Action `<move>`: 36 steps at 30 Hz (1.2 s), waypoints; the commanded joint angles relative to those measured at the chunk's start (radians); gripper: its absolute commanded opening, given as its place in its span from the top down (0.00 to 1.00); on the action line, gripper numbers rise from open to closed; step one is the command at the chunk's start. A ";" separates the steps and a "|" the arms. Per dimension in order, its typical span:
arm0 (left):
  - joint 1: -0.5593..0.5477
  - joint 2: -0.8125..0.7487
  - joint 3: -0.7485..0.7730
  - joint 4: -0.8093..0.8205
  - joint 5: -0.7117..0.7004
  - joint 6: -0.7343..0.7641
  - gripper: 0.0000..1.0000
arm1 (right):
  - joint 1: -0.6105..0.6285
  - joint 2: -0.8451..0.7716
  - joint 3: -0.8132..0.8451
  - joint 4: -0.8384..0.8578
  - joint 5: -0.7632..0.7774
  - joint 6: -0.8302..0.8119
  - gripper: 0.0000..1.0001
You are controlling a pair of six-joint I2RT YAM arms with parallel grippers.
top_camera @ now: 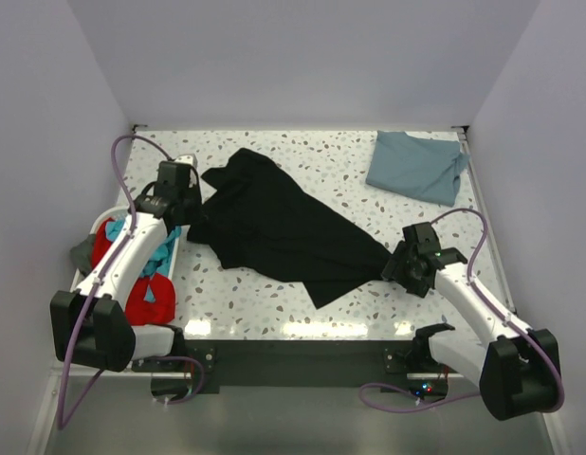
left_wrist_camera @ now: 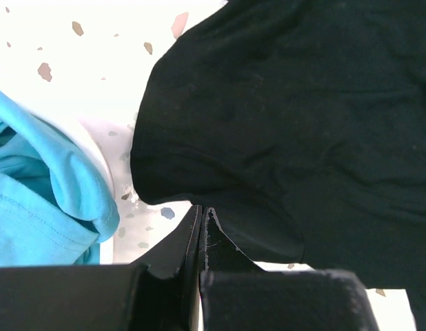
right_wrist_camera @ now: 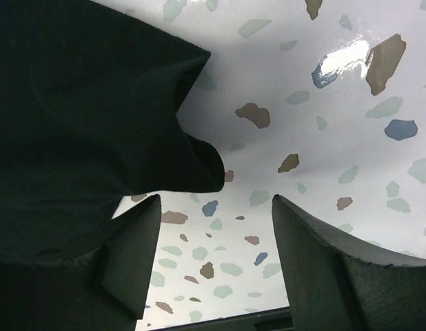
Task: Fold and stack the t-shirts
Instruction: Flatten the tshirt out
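I'm seeing the black tee (top_camera: 274, 227) sprawling diagonally across the desk (top_camera: 274, 308), one end at each hand. Left hand (left_wrist_camera: 202, 210) is pressing fully closed at its edge. Right hand (right_wrist_camera: 216, 200) is hanging low and gaping wide beside the other corner. Slate-blue tee (top_camera: 416, 166) is lying far right.

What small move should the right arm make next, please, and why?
Probably ease the right gripper forward and close on the corner of the black shirt. Its jaws stand open, the corner lies just ahead of them, and the shirt lies rumpled on the table.
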 commanded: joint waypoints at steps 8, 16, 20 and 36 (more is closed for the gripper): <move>0.008 -0.032 -0.047 0.025 0.007 0.017 1.00 | -0.001 -0.007 0.001 0.027 0.007 -0.007 0.32; 0.009 -0.012 -0.027 0.016 0.016 0.027 1.00 | -0.001 0.075 0.042 0.231 -0.068 -0.045 0.38; 0.011 -0.011 0.020 0.013 0.010 0.028 1.00 | -0.001 0.093 0.149 0.206 -0.056 -0.135 0.52; 0.104 0.156 0.183 0.062 0.131 0.019 1.00 | -0.001 0.450 0.493 0.199 -0.042 -0.241 0.99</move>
